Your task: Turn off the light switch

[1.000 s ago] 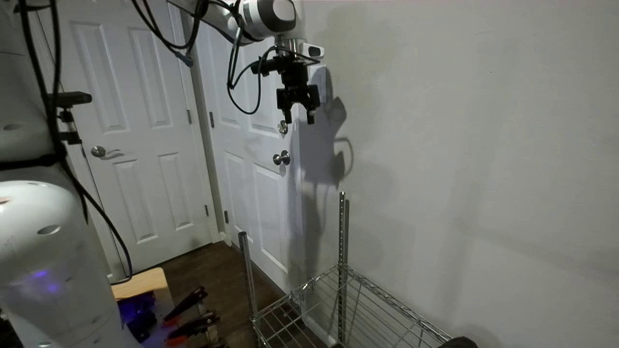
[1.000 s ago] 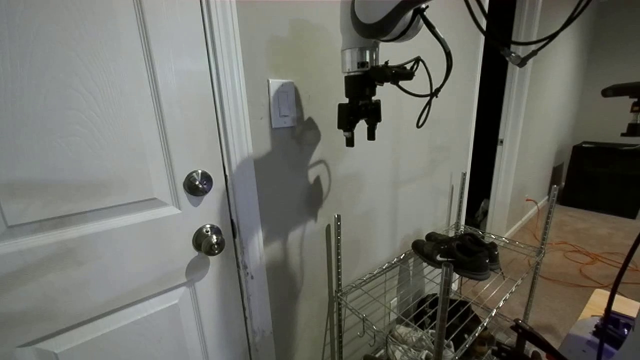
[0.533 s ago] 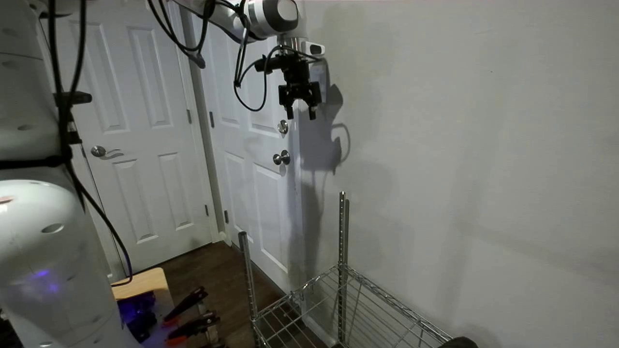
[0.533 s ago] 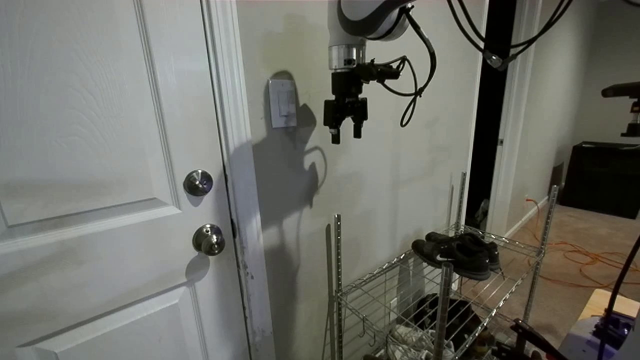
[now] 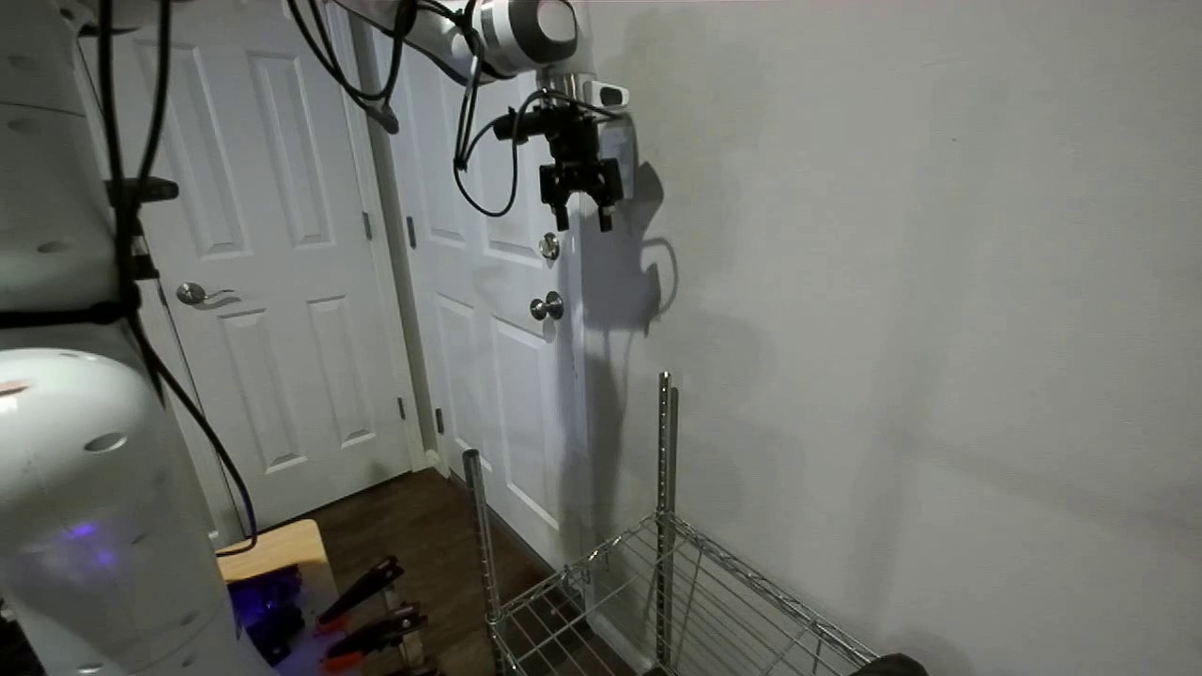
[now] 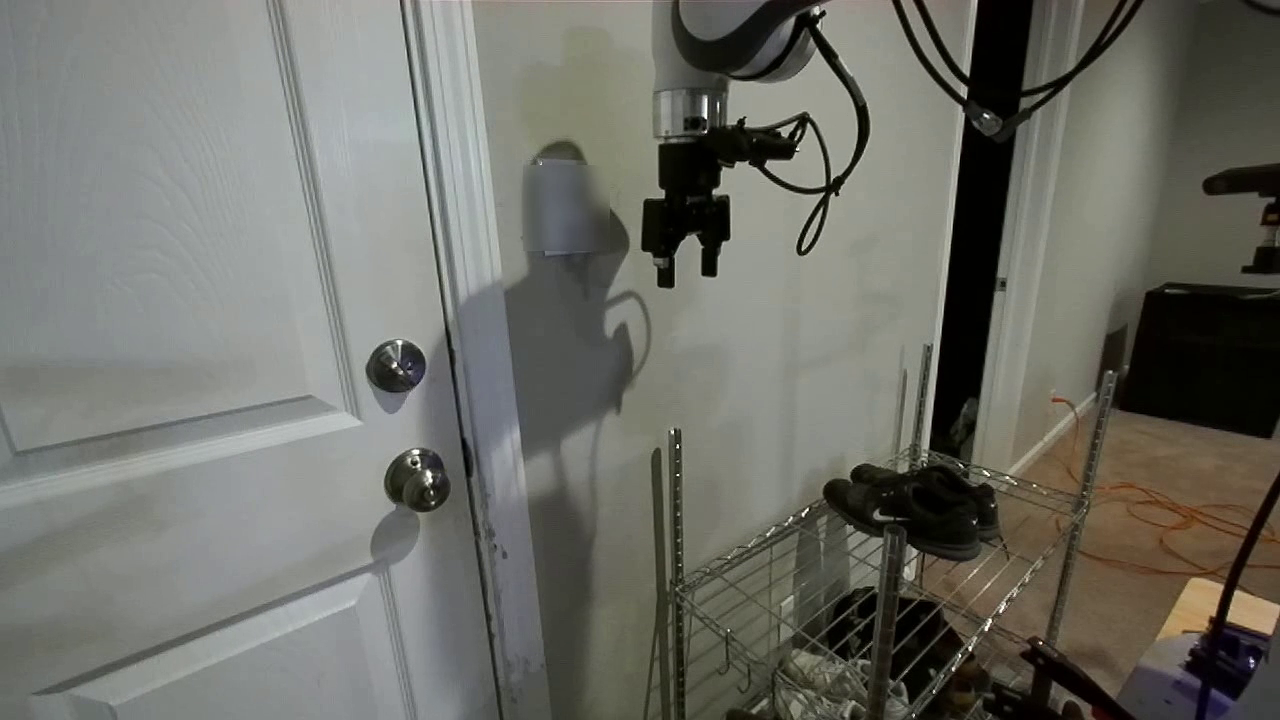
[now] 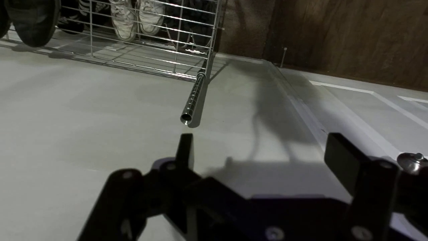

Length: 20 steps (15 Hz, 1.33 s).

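The light switch is a white wall plate beside the door frame. Its surface looks smeared now, and the arm's shadow falls on it. It also shows in an exterior view, partly behind my gripper. It is out of view in the wrist view. My gripper points down, open and empty. In that view it appears right of the plate, with its fingertips a little lower than the plate's bottom edge. It also shows in an exterior view. In the wrist view its fingers stand wide apart with the wall and door frame behind them.
A white door with a round knob and a lock stands beside the switch. A wire rack with upright posts is below, against the wall. Black shoes sit on it. Cables hang from the arm.
My gripper has moved slightly up and, in one exterior view, left, closer to the switch plate in the picture. In the last half second it has hardly moved. It has stayed open.
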### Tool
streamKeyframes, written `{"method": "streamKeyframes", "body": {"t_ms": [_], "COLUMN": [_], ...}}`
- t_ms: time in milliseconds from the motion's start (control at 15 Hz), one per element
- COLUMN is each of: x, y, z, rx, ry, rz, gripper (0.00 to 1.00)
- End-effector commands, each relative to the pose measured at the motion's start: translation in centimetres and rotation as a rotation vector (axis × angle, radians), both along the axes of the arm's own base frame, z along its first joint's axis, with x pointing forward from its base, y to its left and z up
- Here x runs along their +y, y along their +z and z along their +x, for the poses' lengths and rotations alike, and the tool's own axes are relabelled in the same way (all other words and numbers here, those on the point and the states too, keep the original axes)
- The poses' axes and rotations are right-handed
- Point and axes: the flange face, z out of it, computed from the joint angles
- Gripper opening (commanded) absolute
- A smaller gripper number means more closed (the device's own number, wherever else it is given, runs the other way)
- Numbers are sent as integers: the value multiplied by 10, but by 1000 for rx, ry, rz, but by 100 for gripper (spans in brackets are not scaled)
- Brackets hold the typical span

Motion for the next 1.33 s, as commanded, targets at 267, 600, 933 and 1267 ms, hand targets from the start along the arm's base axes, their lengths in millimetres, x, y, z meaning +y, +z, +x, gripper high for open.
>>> {"method": "streamKeyframes", "body": {"t_ms": [267, 600, 933, 1267], "x": [37, 46, 49, 48], "y": [15, 24, 28, 36], "z": [-2, 0, -4, -11], "rx": [-170, -383, -481, -511], "ry": [20, 29, 38, 37], "rz": [105, 173, 216, 234], "gripper": [100, 74, 48, 16]}}
